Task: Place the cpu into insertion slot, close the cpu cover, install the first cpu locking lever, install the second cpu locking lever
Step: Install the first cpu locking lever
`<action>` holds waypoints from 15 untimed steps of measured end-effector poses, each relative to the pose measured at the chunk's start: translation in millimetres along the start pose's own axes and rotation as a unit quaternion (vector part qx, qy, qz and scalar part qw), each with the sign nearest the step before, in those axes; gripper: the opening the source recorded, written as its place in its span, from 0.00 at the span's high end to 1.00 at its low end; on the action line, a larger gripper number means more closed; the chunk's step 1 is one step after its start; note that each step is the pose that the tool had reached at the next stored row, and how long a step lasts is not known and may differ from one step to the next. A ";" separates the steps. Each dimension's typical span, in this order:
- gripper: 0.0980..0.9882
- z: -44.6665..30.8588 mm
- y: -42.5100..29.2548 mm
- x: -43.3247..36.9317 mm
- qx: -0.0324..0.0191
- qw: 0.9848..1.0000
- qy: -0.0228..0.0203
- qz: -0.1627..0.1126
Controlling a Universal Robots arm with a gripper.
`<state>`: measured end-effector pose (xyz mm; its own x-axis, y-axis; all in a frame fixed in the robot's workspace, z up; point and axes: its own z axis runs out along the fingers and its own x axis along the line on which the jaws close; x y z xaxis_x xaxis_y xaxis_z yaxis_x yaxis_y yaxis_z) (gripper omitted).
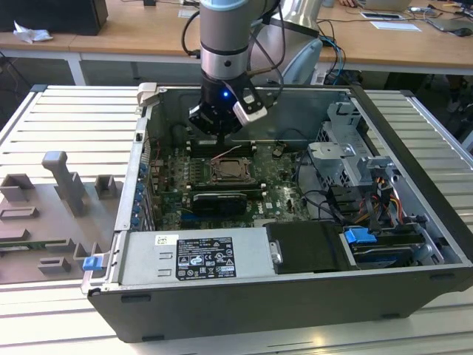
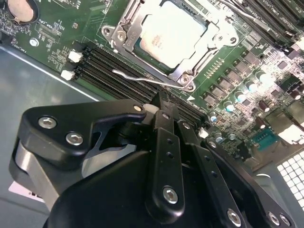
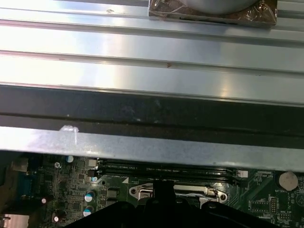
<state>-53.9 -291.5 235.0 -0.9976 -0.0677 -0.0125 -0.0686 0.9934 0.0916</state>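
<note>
The cpu lies pale and square in the insertion slot on the green motherboard. The silvery cpu cover lies flat around it. One thin wire locking lever runs along the socket's edge beside the memory slots, and it looks slightly raised in the exterior view. My gripper hangs just above the board with its black fingers together, the tips right at that lever. I cannot tell whether they touch it. In the first wrist view the gripper sits against the socket's edge.
The board lies inside an open computer case. Black memory slots, a long black card, the power supply, a drive cage and cables surround the socket. Grey fixtures stand on the slatted table.
</note>
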 end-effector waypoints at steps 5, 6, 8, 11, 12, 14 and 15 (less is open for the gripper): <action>0.99 1.3 -0.1 -0.1 0.000 1.000 0.000 0.000; 0.99 1.5 -0.1 -0.1 0.000 1.000 0.000 0.000; 0.99 2.0 -0.2 -0.2 0.000 1.000 0.000 0.000; 0.99 2.8 -0.3 -0.2 0.000 1.000 0.000 0.000; 0.99 3.0 -0.3 -0.3 0.000 1.000 0.000 0.000; 0.99 3.4 -0.3 -0.5 0.000 1.000 0.000 0.000; 0.99 3.6 -0.4 -0.6 0.000 1.000 0.000 0.000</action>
<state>-53.3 -291.5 231.4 -0.9976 -0.0679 -0.0126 -0.0687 0.9934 0.0918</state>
